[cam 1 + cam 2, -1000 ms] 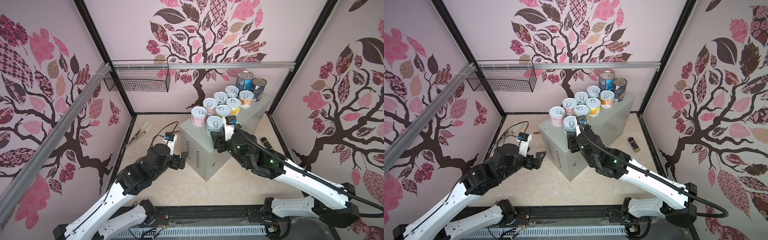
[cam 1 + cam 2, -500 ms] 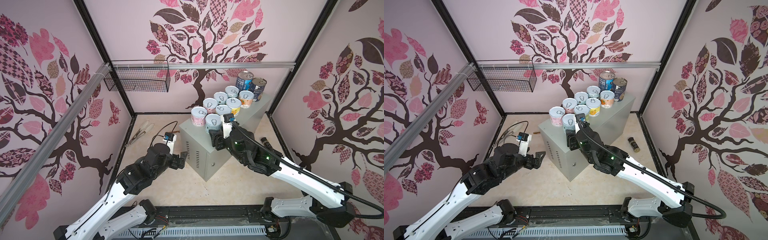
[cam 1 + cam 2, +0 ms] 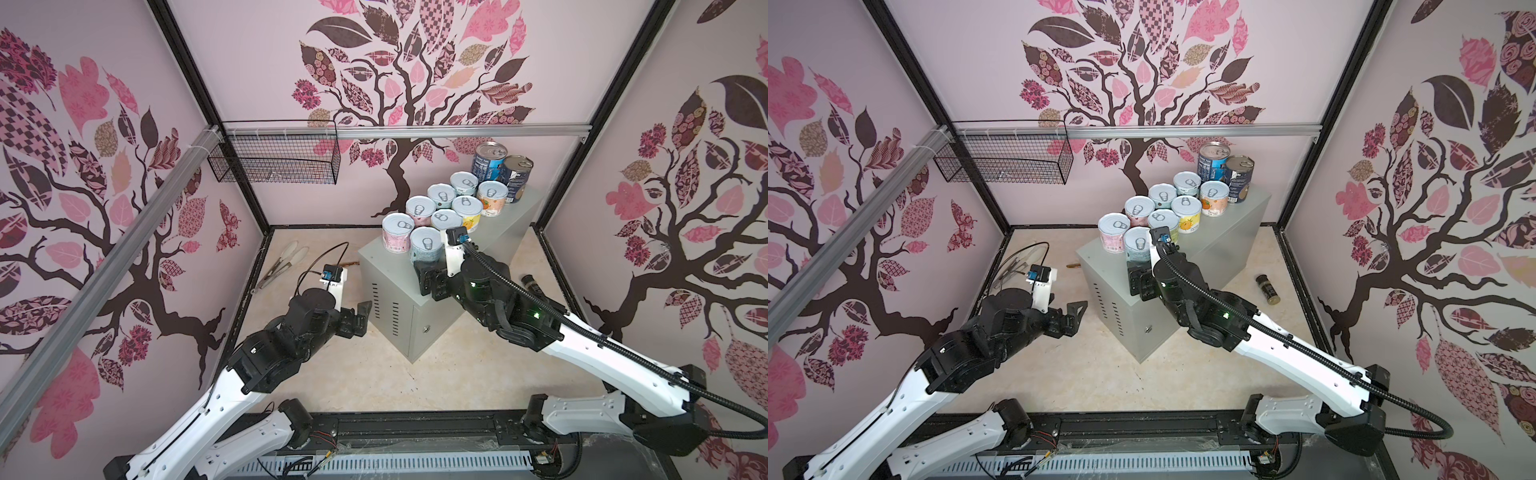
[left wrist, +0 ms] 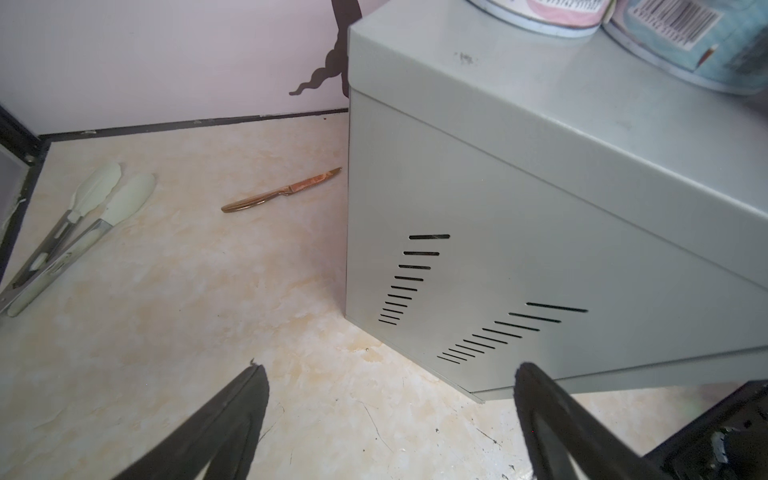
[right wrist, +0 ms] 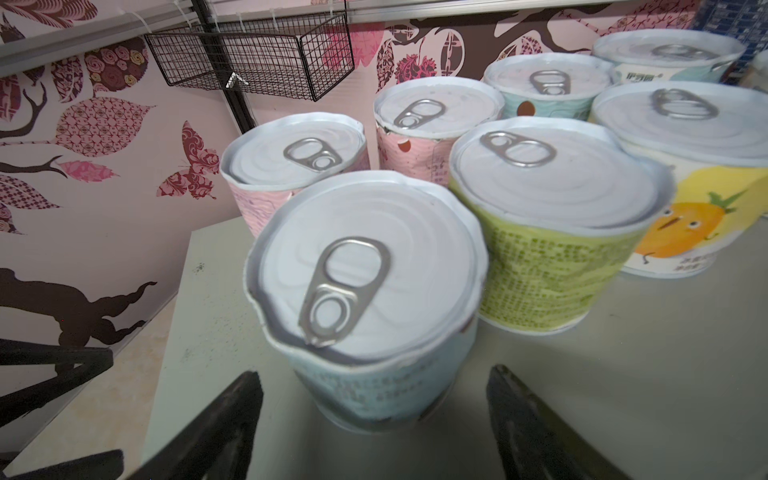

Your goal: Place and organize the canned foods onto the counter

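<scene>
Grey vented metal counter (image 3: 424, 345) stands centre-right. Upright on its top: eight short pastel cans (image 3: 444, 218) in two touching rows; two tall dark cans (image 3: 490, 162) at the far-right end.

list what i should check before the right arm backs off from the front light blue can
1. right end effector open, with a gap to the light blue can on both sides: ok
2. light blue can upright, fully on the counter: ok
3. gap between it and the green can beside it: cannot tell
4. all ten cans on the counter, none on the floor: ok
5. left end effector open, empty, beside the counter's vented side and not touching it: ok
</scene>
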